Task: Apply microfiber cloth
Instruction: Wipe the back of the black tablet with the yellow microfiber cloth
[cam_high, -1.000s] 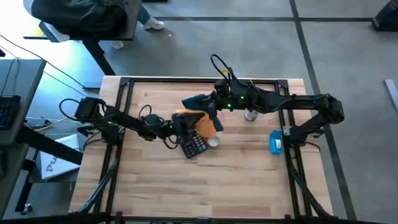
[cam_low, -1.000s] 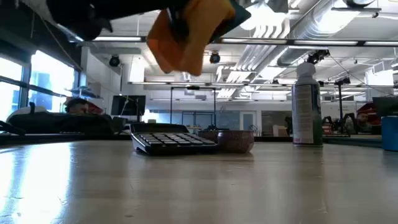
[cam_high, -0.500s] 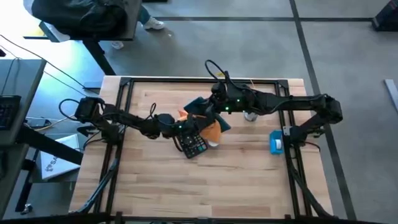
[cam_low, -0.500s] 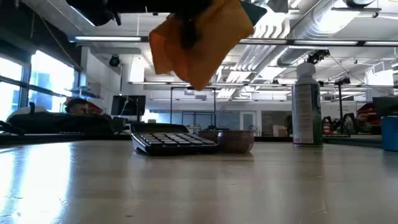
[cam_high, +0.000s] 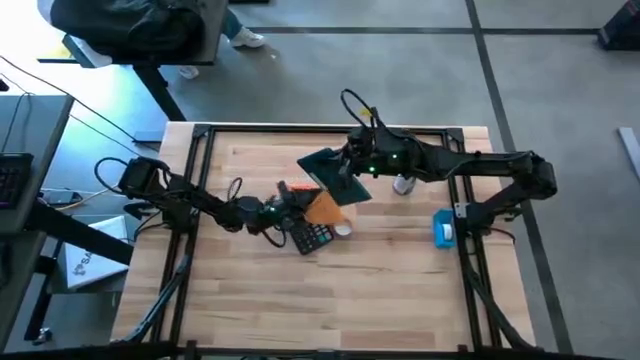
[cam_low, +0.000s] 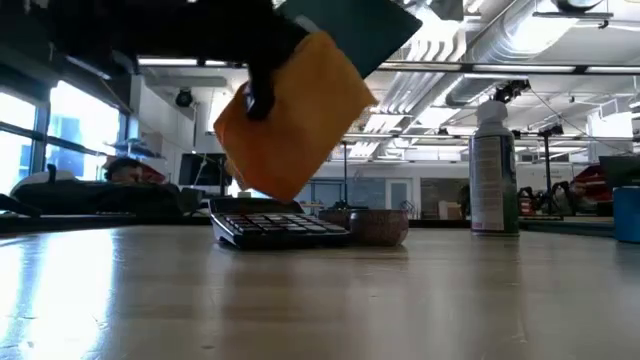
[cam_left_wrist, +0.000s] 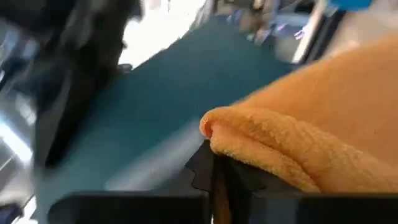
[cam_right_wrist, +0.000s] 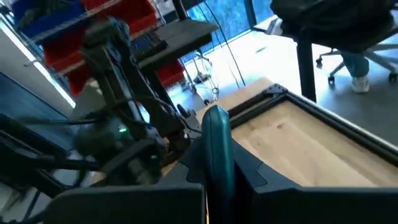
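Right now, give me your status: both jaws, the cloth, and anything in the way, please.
Left gripper shut on microfiber cloth, rubbing teal panel. Right gripper shut on the panel. Calculator beneath; spray can off to the side.

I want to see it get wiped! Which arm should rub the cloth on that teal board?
Probably left: the left gripper is shut on the microfiber cloth, right beside the teal board held up by the right gripper.

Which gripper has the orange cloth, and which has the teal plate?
The left gripper is shut on the microfiber cloth, held above the calculator. The right gripper is shut on the flat teal plate's edge, beside it.
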